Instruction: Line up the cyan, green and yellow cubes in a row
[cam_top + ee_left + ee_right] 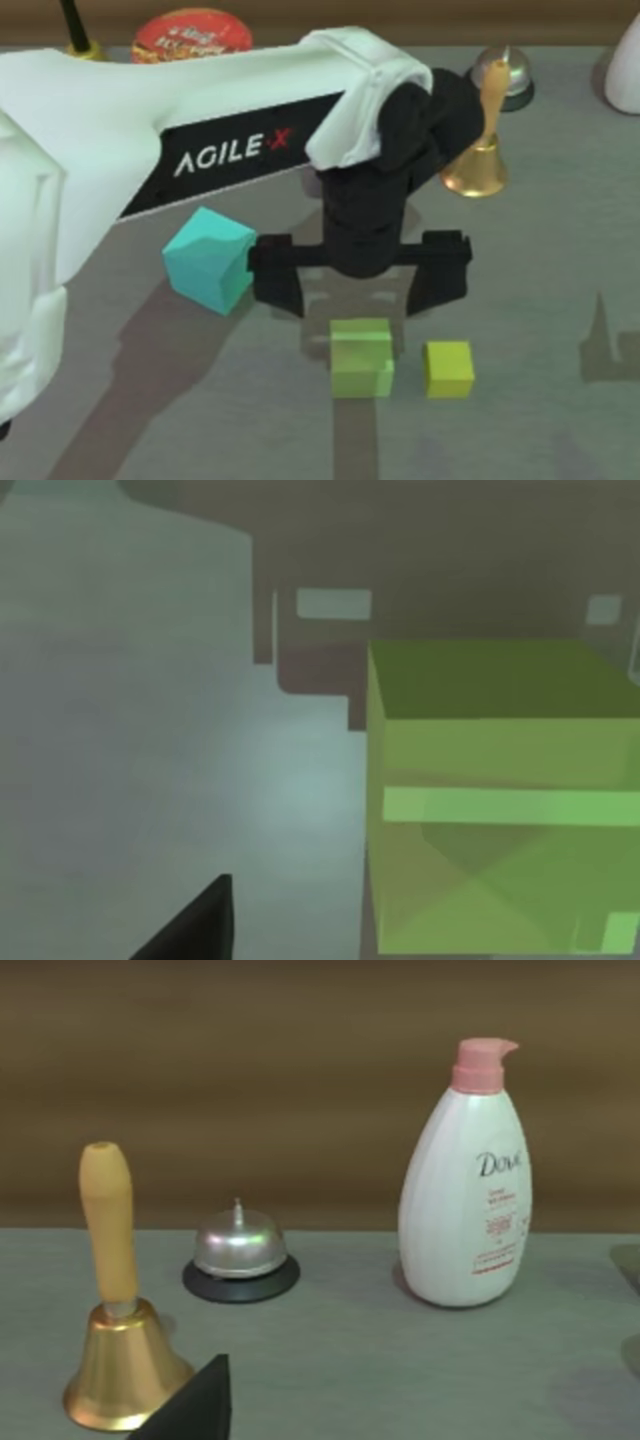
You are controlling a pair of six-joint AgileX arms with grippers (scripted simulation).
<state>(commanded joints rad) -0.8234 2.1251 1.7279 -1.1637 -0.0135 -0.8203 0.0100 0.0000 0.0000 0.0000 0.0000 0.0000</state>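
The left gripper (360, 290) is spread wide, empty, above the green cube (361, 357); it should be raised straight, leaving the yellow cube (448, 368) undisturbed.

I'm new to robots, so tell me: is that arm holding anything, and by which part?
Nothing. The left gripper hangs open above the green cube, not touching it.

A grey-green matte table (560, 280) fills nearly everything, its top streaked with long soft shadows that run toward six o'clock, so the light falls from twelve o'clock. Beyond the far edge, at twelve o'clock, stands a brown wall (300, 1080) with faint horizontal bands, like wood panelling.
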